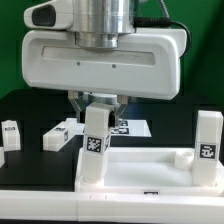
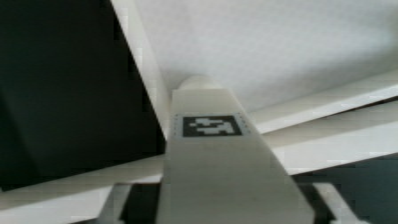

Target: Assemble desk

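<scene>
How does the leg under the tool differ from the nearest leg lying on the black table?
The held leg stands upright on the tabletop, gripped by the tool; the lying leg rests flat on the black table, untouched. Both are white tagged posts.

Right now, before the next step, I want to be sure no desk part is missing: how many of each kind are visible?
Legs: 4, from the exterior view's left: edge leg, lying leg, centre leg, rightmost leg
Tabletop: 1
Total: 5
</scene>
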You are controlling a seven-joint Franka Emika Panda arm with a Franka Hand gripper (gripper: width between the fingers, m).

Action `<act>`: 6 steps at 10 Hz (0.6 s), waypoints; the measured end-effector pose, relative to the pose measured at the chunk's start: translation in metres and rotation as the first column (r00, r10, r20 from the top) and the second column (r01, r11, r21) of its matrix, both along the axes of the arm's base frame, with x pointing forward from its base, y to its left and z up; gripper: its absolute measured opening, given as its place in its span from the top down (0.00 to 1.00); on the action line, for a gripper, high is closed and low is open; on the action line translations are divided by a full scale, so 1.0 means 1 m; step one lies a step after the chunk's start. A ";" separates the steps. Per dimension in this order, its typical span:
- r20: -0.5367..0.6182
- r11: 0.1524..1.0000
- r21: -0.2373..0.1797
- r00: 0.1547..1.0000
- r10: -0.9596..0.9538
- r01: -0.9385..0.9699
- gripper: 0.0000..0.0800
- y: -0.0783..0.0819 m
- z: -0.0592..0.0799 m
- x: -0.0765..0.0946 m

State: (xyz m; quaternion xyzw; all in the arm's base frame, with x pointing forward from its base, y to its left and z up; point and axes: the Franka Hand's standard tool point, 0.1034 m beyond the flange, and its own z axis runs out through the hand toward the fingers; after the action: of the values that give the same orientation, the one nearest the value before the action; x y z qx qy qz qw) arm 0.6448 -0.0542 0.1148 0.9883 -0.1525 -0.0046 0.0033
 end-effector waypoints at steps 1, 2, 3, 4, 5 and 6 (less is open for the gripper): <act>0.000 1.000 0.000 1.000 -0.001 0.001 0.63 0.000 0.000 0.000; 0.000 1.000 0.000 1.000 -0.019 0.019 0.63 0.000 0.000 0.000; 0.000 1.000 0.000 1.000 -0.017 0.017 0.63 0.000 0.000 0.000; 0.001 0.998 0.008 0.998 -0.069 0.069 0.63 -0.001 -0.001 0.000; 0.000 0.976 0.026 0.976 -0.217 0.217 0.63 -0.004 -0.002 -0.002; 0.015 0.961 0.031 0.961 -0.274 0.274 0.63 -0.006 -0.002 0.000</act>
State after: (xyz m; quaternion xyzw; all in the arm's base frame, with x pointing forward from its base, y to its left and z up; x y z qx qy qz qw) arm 0.6446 -0.0603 0.1127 0.9576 -0.2878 0.0025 -0.0132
